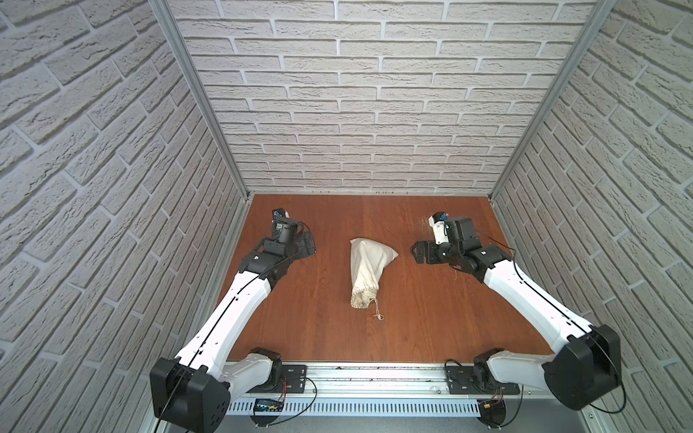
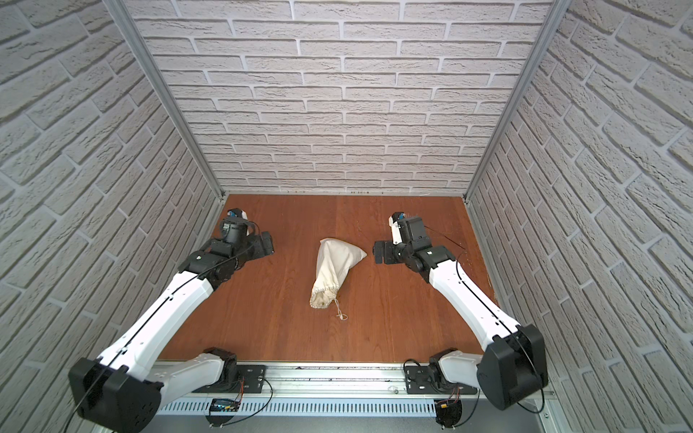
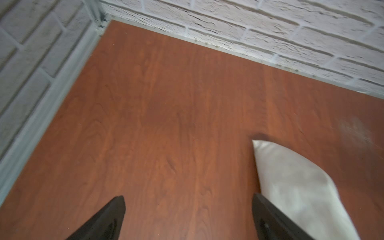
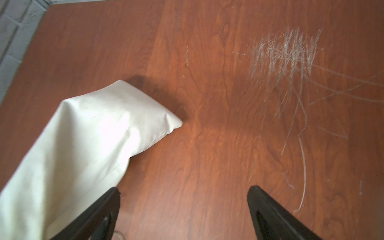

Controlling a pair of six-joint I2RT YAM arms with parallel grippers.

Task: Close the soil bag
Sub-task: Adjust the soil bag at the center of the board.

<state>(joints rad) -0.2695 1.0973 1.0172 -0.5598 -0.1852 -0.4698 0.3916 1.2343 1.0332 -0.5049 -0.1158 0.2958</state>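
Observation:
The soil bag [image 1: 369,268] [image 2: 335,268] is a cream cloth sack lying flat at the middle of the brown table, wide end toward the back wall. Its gathered neck [image 1: 362,298] points to the front, and the thin knotted cord [image 1: 378,314] [image 2: 340,314] trails on the wood beside it. My left gripper [image 1: 306,245] [image 3: 188,197] hovers open to the left of the bag's wide end [image 3: 291,187], holding nothing. My right gripper [image 1: 420,253] [image 4: 182,188] stands open to the right of that end [image 4: 83,135], with only bare wood between its fingers.
White brick-pattern walls [image 1: 375,112] close the table on three sides. A metal rail [image 1: 375,375] with both arm bases runs along the front edge. Pale scratch marks [image 4: 286,54] cover the wood at the back right.

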